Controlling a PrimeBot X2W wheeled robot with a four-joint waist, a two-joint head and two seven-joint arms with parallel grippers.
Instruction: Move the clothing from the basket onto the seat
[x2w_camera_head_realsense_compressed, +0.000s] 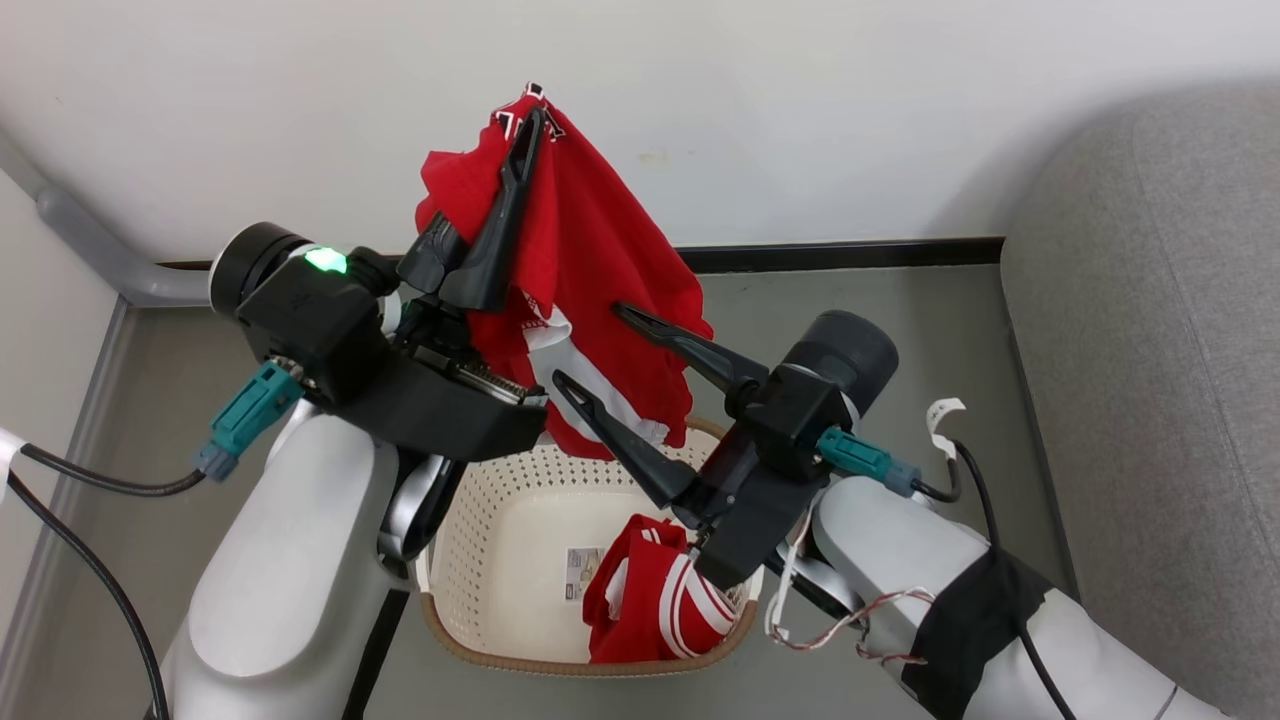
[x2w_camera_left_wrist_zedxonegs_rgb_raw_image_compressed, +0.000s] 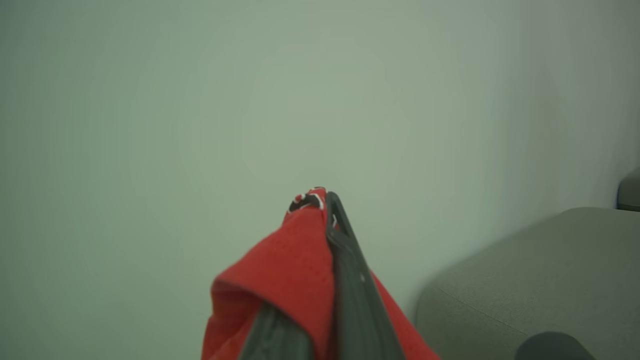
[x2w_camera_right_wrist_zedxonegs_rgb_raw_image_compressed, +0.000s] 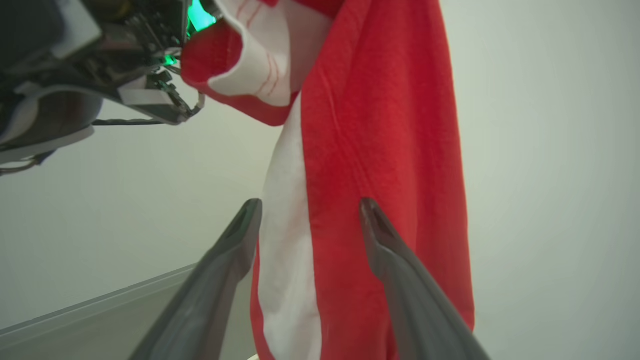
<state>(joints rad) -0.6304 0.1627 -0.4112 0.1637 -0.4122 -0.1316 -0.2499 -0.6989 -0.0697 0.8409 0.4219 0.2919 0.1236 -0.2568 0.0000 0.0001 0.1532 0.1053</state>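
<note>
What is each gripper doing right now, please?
Left gripper: closed, holding the red garment above the basket.
Right gripper: open, holding nothing.

White wall (x2w_camera_head_realsense_compressed: 800, 120) behind left gripper (x2w_camera_head_realsense_compressed: 533, 125); dark baseboard (x2w_camera_head_realsense_compressed: 850, 252) and grey floor (x2w_camera_head_realsense_compressed: 900, 310) below it; grey pipe (x2w_camera_head_realsense_compressed: 90, 245) off to its left side.

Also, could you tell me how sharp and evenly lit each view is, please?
Head view: sharp and evenly lit, with a soft shadow on the wall beside the seat. Left wrist view: greenish cast, and the red garment in the shut left gripper is blurred close up. Right wrist view: the garment is fairly sharp, the open right gripper slightly soft, green glow top left.
</note>
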